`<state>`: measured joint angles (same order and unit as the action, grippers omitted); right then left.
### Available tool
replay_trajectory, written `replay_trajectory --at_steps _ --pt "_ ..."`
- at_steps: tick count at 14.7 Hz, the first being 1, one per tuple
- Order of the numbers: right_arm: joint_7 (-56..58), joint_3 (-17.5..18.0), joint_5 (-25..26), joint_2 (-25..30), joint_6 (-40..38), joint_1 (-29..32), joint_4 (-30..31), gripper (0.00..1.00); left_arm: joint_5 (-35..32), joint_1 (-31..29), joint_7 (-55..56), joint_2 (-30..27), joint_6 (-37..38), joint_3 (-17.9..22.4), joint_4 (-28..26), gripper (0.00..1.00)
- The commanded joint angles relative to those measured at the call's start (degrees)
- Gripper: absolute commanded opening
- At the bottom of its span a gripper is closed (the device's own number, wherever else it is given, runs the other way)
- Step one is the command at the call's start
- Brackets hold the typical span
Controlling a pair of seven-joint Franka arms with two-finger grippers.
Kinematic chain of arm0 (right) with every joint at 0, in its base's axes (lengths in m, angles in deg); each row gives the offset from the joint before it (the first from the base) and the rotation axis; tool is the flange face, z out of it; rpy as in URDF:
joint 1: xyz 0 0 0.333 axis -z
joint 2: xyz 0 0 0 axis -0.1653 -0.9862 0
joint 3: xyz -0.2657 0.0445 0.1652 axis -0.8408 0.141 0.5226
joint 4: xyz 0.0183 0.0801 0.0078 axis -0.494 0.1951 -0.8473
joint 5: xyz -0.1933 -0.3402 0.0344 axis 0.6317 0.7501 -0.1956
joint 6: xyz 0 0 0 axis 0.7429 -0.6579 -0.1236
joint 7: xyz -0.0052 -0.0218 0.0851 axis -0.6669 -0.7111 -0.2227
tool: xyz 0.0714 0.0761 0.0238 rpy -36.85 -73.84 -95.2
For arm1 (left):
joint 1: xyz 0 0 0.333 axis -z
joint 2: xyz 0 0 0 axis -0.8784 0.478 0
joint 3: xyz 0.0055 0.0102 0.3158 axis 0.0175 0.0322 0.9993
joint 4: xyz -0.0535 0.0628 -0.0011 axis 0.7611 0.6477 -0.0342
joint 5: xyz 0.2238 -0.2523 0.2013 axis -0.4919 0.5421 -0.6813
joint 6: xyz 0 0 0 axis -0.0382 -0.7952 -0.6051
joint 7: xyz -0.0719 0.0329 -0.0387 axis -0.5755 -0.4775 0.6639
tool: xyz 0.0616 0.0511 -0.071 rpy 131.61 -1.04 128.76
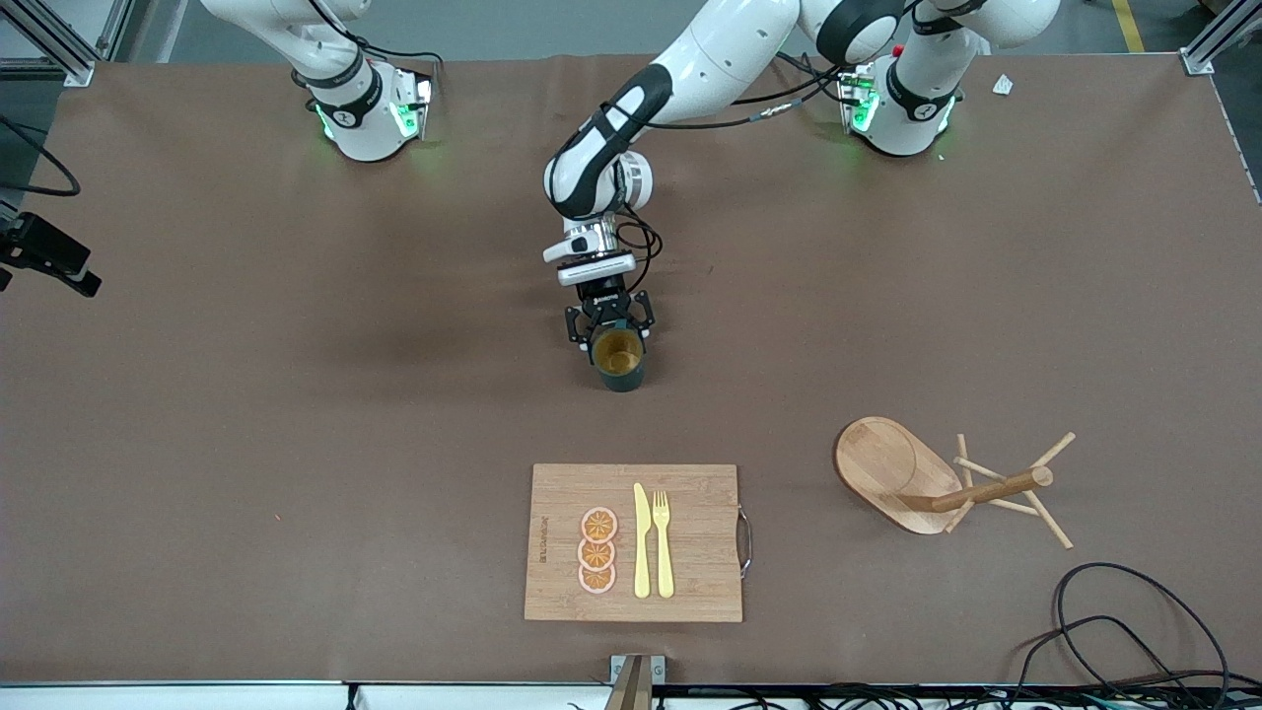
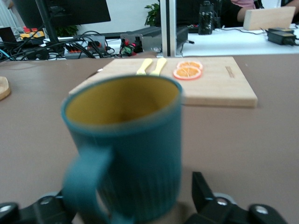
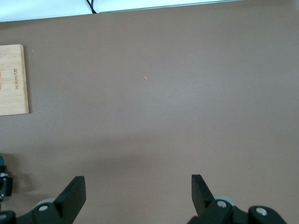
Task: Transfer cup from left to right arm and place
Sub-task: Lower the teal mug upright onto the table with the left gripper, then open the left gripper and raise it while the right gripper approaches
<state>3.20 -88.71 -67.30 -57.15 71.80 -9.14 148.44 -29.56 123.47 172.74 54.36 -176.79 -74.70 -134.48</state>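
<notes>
The dark teal cup [image 1: 619, 357] stands mouth up on the brown table near its middle, showing its mustard inside. In the left wrist view the cup [image 2: 126, 149] fills the foreground with its handle turned toward the camera. My left gripper [image 1: 609, 325] is low at the cup and open. Its fingers straddle the cup, and one finger [image 2: 202, 189] stands clear of the ribbed side. My right gripper [image 3: 138, 186] hangs open over bare table with nothing between its fingers; it is at the left edge of the front view.
A wooden cutting board [image 1: 690, 582] with a yellow knife, a fork and orange slices lies nearer to the front camera than the cup. A wooden mug rack [image 1: 946, 483] lies tipped over toward the left arm's end. Black cables [image 1: 1134, 631] lie at the table's edge.
</notes>
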Motion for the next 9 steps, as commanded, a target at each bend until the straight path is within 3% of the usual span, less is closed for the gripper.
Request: replay_trajectory --at_steps 1,7,9 --pt "0.9 1.0 -0.1 0.7 0.2 1.5 0.9 1.0 4.7 2.1 -0.2 -0.5 2.0 -0.1 0.7 1.0" --pt "1.2 1.1 -0.1 0.7 0.3 1.1 0.8 1.0 24.9 3.4 -10.4 -8.9 2.4 -2.3 1.5 1.0" --pt "1.2 1.5 -0.1 0.5 0.3 0.8 0.7 1.0 36.6 2.5 -16.5 -12.8 2.5 -2.4 4.4 1.0"
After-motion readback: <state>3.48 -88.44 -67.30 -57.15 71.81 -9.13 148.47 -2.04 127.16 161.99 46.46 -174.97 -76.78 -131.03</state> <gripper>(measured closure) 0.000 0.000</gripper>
